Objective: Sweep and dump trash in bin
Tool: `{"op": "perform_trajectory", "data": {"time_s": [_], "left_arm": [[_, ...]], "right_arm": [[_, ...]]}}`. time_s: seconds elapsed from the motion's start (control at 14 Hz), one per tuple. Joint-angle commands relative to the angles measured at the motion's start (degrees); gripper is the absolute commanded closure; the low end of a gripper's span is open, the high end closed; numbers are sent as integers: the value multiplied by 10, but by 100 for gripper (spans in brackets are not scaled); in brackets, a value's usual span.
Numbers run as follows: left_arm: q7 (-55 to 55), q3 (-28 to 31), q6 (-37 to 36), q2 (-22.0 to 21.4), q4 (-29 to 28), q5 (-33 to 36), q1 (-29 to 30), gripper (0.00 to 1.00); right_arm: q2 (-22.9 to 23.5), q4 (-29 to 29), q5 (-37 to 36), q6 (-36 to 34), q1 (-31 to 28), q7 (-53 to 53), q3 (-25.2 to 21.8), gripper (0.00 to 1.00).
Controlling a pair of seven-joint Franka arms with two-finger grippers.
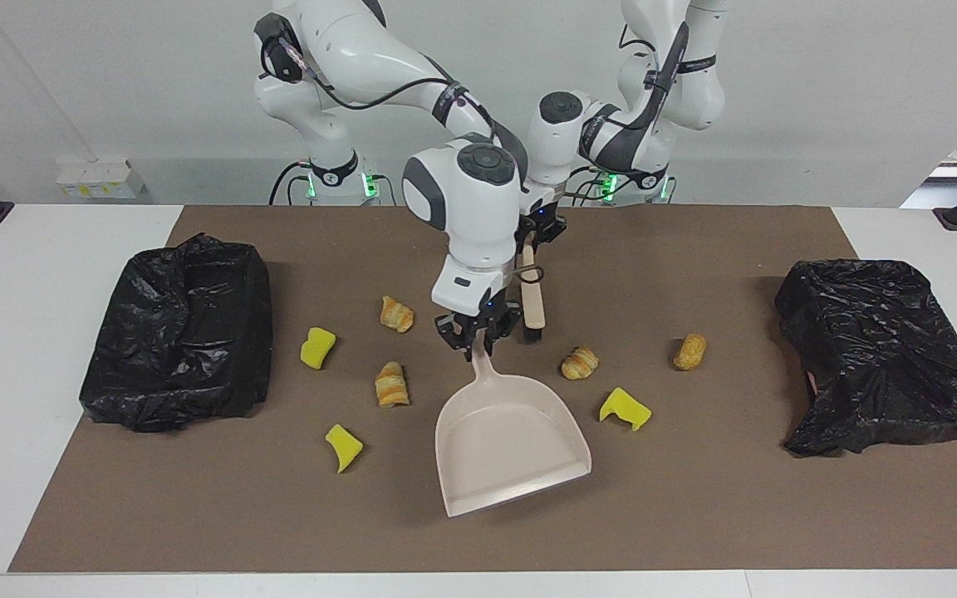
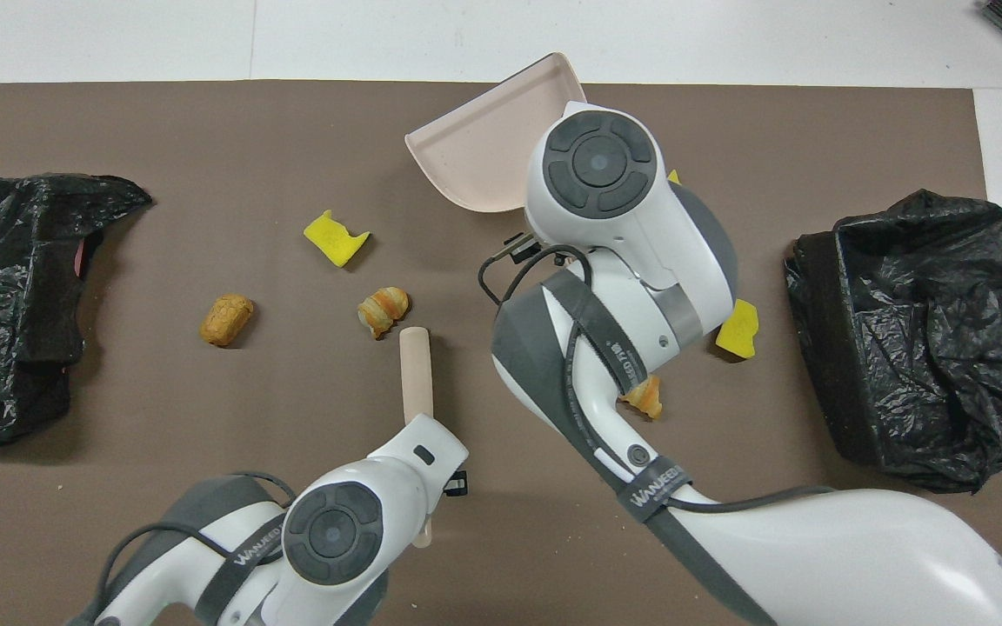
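A brown mat (image 1: 694,515) covers the white bench, with a black-bagged bin (image 1: 179,332) at the right arm's end. Between it and a second bin (image 1: 885,357) at the left arm's end lies the trash (image 1: 391,384). Seven pieces sit loose on the mat: three yellow chunks and four pastries.

At centre the right hand (image 1: 478,336) is clamped on the handle of a beige dustpan (image 1: 512,440), which is tilted with its mouth away from the robots. Just beside it the left hand (image 1: 535,241) grips a brush (image 1: 533,299), held bristles down over the mat.

The thin dustpan handle could swivel in the grip, and the two arms, working close together, could clash. A hard stroke might flick the light pieces past the pan or off the mat.

The facing view shows all seven pieces and both grips. From overhead the right arm covers its own hand, one pastry and most of one chunk. That view does show the brush just beside a pastry.
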Motion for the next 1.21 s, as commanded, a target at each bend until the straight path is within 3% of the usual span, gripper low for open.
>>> {"op": "perform_trajectory", "data": {"time_s": [0.0,0.21,0.5,0.79,1.14], "left_arm": [[16,-4,-43,-12,33,3,49,100],[16,-5,-60,6,59,33,112,100],[16,-5,-70,13,63,92,196,100],[32,-4,-82,22,67,143,273,100],[227,-5,-84,25,59,143,380,100]], "right_arm": [[-37,-61,-2,-2,-23,-145,8,100],[-51,-104,8,17,-57,-347,9,100],[-39,-131,32,31,-72,-503,8,100],[-14,-130,41,52,-58,-522,10,100],[0,-130,61,73,-28,-508,10,100]]}}
